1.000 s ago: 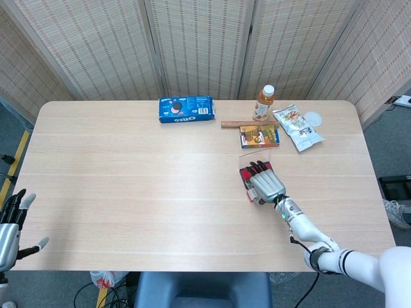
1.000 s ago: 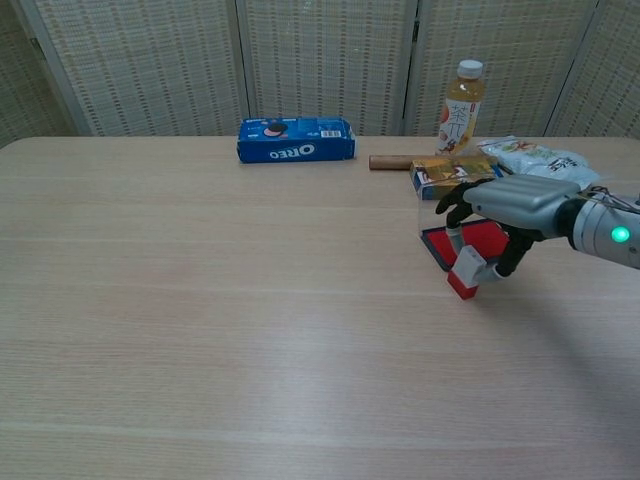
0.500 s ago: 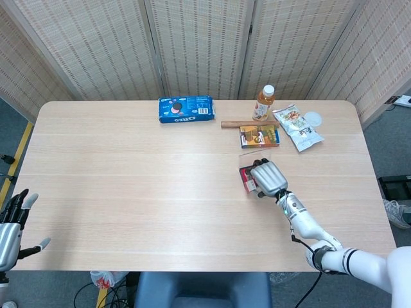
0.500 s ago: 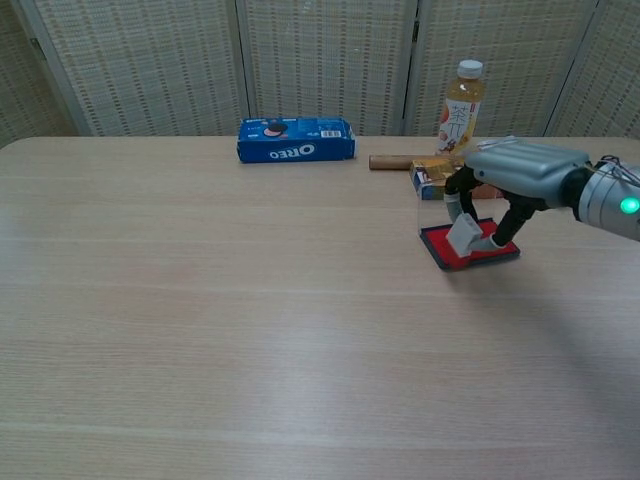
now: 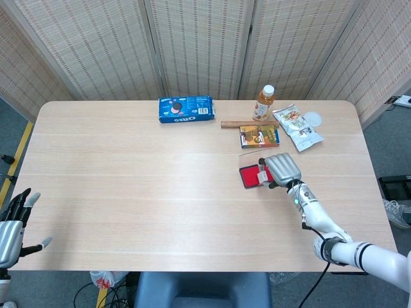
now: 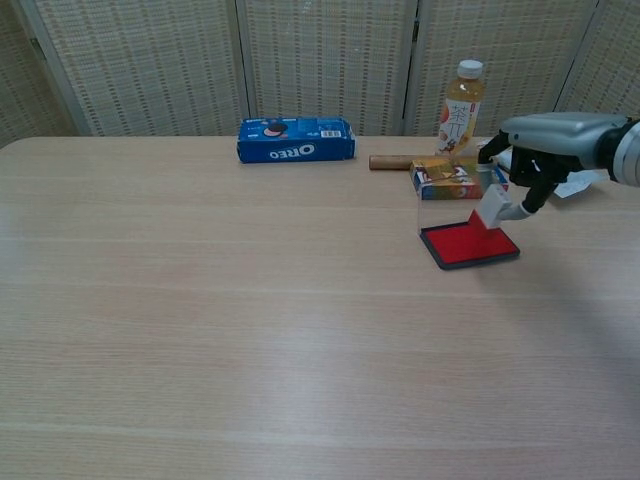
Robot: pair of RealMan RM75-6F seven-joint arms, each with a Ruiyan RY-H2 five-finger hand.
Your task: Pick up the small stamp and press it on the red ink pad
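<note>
Fingers of the right hand [image 6: 545, 150] pinch the small white-bodied stamp with a red base [image 6: 492, 208], holding it tilted in the air just above the right part of the red square ink pad in a black tray [image 6: 468, 246]. The pad lies on the light wooden table [image 6: 200, 300], near a small yellow snack box [image 6: 446, 176] beyond it. Further left sits a blue Oreo biscuit pack [image 6: 296, 139]. The left hand [image 5: 11, 224] hangs off the table's near-left edge, fingers spread and holding nothing.
</note>
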